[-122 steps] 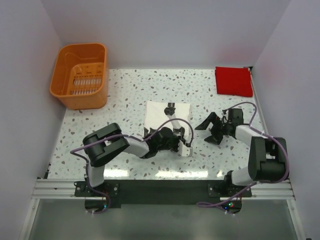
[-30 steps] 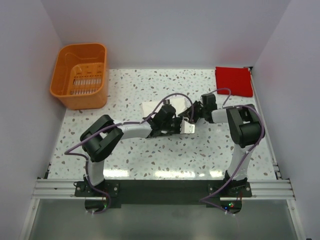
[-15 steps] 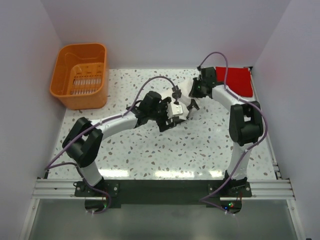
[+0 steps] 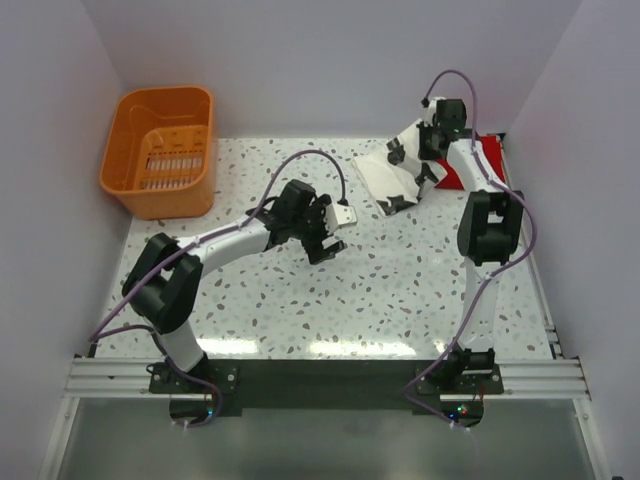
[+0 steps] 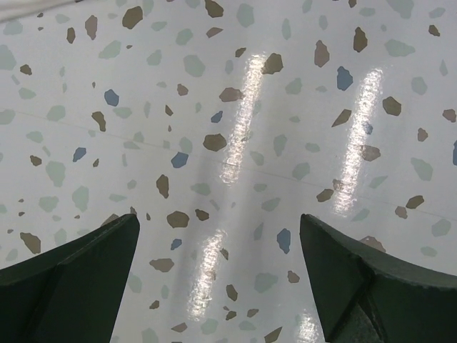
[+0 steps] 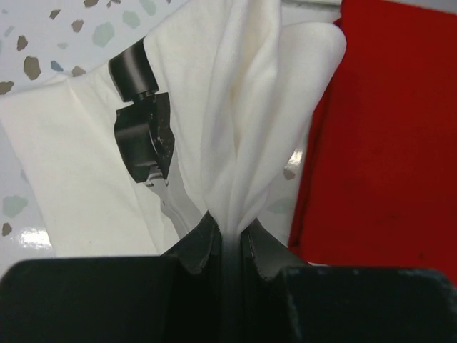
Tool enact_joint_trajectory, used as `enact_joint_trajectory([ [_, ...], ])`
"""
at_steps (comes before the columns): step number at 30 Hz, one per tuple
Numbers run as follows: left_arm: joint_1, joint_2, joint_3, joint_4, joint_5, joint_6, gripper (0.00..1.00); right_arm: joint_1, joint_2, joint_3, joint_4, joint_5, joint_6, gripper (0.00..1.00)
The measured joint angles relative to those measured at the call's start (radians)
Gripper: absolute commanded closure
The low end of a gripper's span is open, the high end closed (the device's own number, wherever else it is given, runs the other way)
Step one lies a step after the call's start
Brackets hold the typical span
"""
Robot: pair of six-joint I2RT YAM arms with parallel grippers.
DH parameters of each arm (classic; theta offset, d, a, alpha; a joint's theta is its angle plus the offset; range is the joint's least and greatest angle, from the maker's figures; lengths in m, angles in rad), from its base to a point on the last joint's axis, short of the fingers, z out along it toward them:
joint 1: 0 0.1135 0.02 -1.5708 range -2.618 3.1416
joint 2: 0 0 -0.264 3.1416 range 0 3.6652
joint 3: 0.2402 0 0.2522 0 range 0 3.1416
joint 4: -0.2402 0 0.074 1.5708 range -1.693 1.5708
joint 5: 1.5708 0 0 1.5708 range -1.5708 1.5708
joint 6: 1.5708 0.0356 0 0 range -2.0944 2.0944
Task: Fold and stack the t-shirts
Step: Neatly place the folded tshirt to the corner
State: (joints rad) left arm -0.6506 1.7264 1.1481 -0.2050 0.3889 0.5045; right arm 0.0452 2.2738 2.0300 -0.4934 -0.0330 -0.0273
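My right gripper (image 4: 430, 145) is at the back right of the table, shut on a bunched edge of the cream-white t-shirt (image 4: 388, 178). The shirt hangs from it and trails onto the table at the left. In the right wrist view the cloth (image 6: 221, 107) is pinched between the jaws (image 6: 230, 230). The red t-shirt (image 6: 385, 128) lies flat just to the right, partly behind the arm in the top view (image 4: 480, 160). My left gripper (image 4: 332, 232) is mid-table with its jaws wide open, and only bare speckled table (image 5: 214, 143) lies between its fingers (image 5: 71, 279).
An orange slotted basket (image 4: 160, 150) stands at the back left. Walls close in the table on the left, back and right. Purple cables loop above both arms.
The left gripper has opened, let go of the white t-shirt and drawn back left. The right gripper has carried the shirt back and right, up to the red t-shirt.
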Motion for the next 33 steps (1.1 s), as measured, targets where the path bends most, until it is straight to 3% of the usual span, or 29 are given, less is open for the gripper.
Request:
enact_joint_trajectory([
  [12,0.019,0.029,0.006,-0.019,-0.014,-0.012,0.00,-0.024,0.044,0.209,-0.035,0.044,-0.124,1.00],
  [33,0.047,0.071,0.013,-0.021,-0.003,0.003,0.00,-0.033,0.018,0.232,-0.092,0.105,-0.105,1.00],
])
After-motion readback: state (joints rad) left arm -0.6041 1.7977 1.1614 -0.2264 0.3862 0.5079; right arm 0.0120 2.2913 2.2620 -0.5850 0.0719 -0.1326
